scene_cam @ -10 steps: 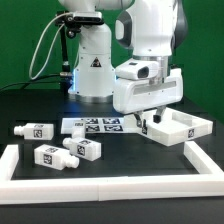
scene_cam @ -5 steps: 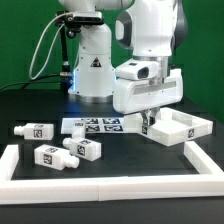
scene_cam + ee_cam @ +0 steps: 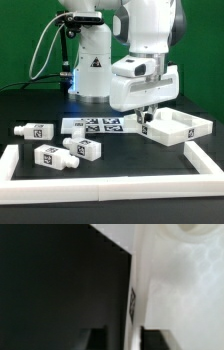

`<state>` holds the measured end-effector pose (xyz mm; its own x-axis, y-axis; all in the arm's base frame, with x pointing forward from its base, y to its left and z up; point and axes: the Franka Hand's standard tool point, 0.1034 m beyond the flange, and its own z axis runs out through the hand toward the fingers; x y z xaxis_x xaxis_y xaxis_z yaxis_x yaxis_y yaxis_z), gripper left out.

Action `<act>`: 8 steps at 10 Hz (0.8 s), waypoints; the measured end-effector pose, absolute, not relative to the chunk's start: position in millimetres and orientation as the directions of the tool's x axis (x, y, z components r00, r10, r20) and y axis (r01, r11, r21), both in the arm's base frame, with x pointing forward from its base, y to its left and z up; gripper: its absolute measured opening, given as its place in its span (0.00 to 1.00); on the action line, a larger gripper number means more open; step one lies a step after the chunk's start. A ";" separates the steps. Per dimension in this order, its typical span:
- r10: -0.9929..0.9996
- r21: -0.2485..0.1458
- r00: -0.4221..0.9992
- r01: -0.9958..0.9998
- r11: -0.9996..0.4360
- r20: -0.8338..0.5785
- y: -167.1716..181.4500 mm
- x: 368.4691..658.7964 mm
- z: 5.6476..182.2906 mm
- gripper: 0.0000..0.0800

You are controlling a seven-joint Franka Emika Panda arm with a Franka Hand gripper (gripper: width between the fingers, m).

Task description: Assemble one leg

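The tool (image 3: pixel 147 117) hangs at the left corner of the large white panel (image 3: pixel 182 128), which lies on the dark bench (image 3: pixel 120 160) toward the exterior view's right. In the wrist view the tool (image 3: pixel 127 339) shows its two dark fingers (image 3: pixel 97 338) spread, one on each side of the edge of the panel (image 3: pixel 185 286). A strip of dark bench (image 3: pixel 60 286) shows between one finger and that edge. The picture is blurred, so I cannot tell if the other finger touches the panel. A round hole (image 3: pixel 196 227) sits in the panel's corner region, and a thin dark mark (image 3: pixel 132 303) runs along its side.

The tool holds no leg. Three lie on the bench at the exterior view's left, well apart from the tool, each with a black-and-white tag, and a fourth stands near the marker board. The back leg (image 3: pixel 35 130) lies alone. The front leg (image 3: pixel 50 156) and the third leg (image 3: pixel 87 149) lie just beside each other. The marker board (image 3: pixel 97 125) lies flat between the legs and the panel. A white rail (image 3: pixel 100 190) borders the bench at the front and sides. Behind stands the arm's base (image 3: pixel 92 68), with black cables (image 3: pixel 45 45) on its left in this view.
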<state>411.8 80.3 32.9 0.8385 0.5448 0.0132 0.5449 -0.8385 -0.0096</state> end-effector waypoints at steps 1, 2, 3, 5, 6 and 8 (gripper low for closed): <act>0.545 -0.017 0.839 0.545 -0.839 -0.002 80.2 408.5 24.5 0.35; 0.539 -0.021 0.842 0.539 -0.842 -0.011 82.9 406.1 19.2 0.56; 0.542 -0.025 0.840 0.542 -0.840 -0.018 87.5 403.9 15.5 0.56; 0.546 -0.027 0.838 0.545 -0.838 -0.022 88.7 400.6 7.6 0.80; 0.548 -0.026 0.836 0.547 -0.836 -0.020 89.5 400.0 6.7 0.80; 0.547 -0.026 0.837 0.547 -0.837 -0.021 89.1 400.2 6.7 0.81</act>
<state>400.2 89.1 6.7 0.8368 0.5471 -0.0206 0.5466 -0.8370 -0.0263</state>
